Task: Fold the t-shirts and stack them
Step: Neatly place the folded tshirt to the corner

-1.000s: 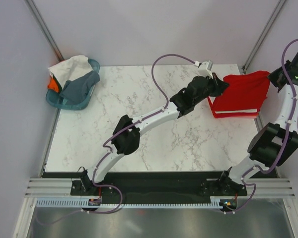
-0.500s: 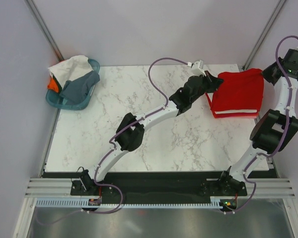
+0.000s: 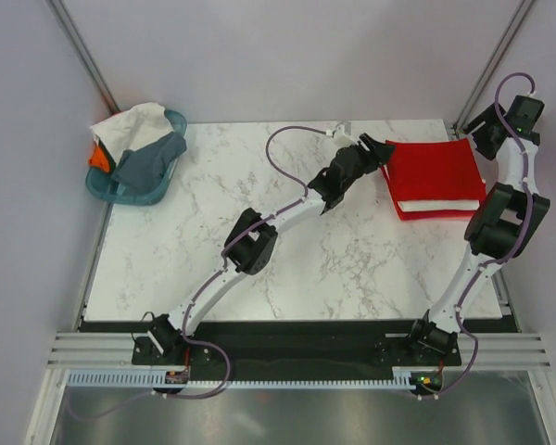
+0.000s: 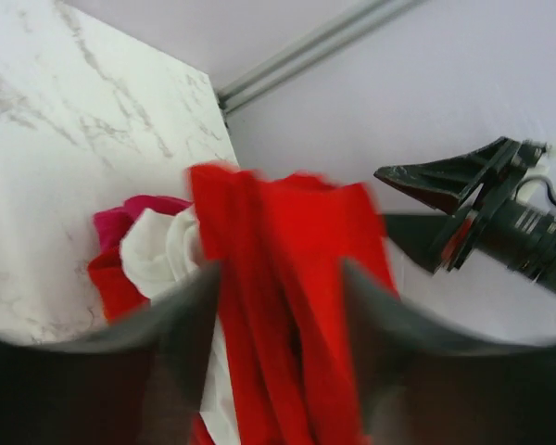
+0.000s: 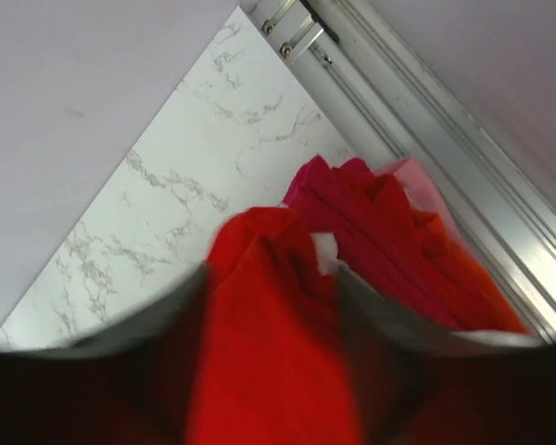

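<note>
A bright red t-shirt [image 3: 433, 167] lies folded flat on top of a stack at the back right of the table, over a white t-shirt [image 3: 440, 205]. My left gripper [image 3: 385, 148] is at the stack's left edge, and my right gripper [image 3: 477, 130] is at its far right corner. In the left wrist view the left gripper [image 4: 280, 278] stands open, with the red t-shirt [image 4: 287, 241] lying loose between its spread fingers. The right gripper [image 5: 271, 278] is open the same way over the red cloth [image 5: 269, 352]. Crimson and orange layers [image 5: 389, 232] show beneath.
A teal basket [image 3: 102, 190] at the back left holds a white t-shirt [image 3: 130, 125], a grey one [image 3: 150, 159] and an orange one [image 3: 97, 158]. Metal frame posts [image 3: 486, 69] and the walls stand close behind the stack.
Both arms swung the hanging red t-shirt back and laid it flat on the stack. Both grippers, shut on the cloth before, have opened and let it go.
</note>
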`<state>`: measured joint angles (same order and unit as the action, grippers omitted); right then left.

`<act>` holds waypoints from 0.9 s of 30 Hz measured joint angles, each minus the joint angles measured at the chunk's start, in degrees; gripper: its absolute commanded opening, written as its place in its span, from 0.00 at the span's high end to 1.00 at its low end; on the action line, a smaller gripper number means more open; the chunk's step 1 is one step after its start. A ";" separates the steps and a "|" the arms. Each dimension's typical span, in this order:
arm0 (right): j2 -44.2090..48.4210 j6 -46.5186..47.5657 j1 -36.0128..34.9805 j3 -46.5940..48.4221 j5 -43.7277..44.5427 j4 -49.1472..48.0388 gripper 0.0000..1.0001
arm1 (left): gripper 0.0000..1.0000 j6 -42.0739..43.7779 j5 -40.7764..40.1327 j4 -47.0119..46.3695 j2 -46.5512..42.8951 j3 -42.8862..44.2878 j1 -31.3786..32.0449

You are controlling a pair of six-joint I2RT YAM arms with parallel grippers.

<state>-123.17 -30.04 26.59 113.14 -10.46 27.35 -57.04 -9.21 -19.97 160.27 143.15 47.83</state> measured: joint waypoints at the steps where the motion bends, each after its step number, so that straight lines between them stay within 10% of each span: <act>1: -1.16 0.26 0.02 0.72 -0.02 -0.81 0.12 | 0.21 -0.15 -0.24 -0.02 0.46 0.20 -0.35; 13: 2.54 -0.11 -0.46 -2.75 -1.27 -4.26 0.29 | 0.17 9.88 -1.18 -1.29 -11.15 -13.20 -3.08; 27: 30.45 -20.55 -3.52 -44.94 -23.30 -33.42 0.83 | 0.17 16.50 -2.73 -2.97 -56.06 -59.58 -2.93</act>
<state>-92.73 -50.59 23.07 68.20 -33.76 -6.07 -40.53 -11.94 -22.94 104.20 83.57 44.91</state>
